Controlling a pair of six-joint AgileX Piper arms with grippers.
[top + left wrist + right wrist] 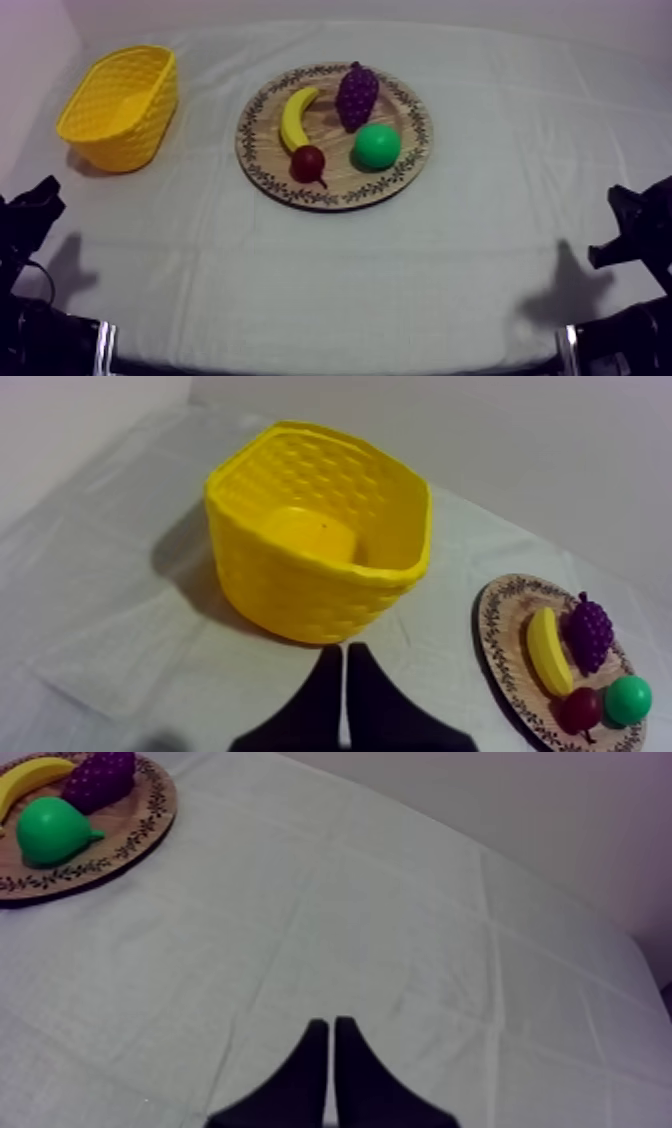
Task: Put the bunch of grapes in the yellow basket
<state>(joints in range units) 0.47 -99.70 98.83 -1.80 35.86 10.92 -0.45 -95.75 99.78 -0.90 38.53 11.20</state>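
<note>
Purple, knobbly bunch of grapes (357, 95) on the wooden board (345, 187); both jaws closed, empty.

High slanted top, low wrists, shared board (337, 172)

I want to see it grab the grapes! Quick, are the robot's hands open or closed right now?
Left gripper: closed, holding nothing.
Right gripper: closed, holding nothing.

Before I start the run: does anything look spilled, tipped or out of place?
Nothing stands out. The basket stands upright, and the grapes, banana, pear and small red fruit all lie on the board.
</note>
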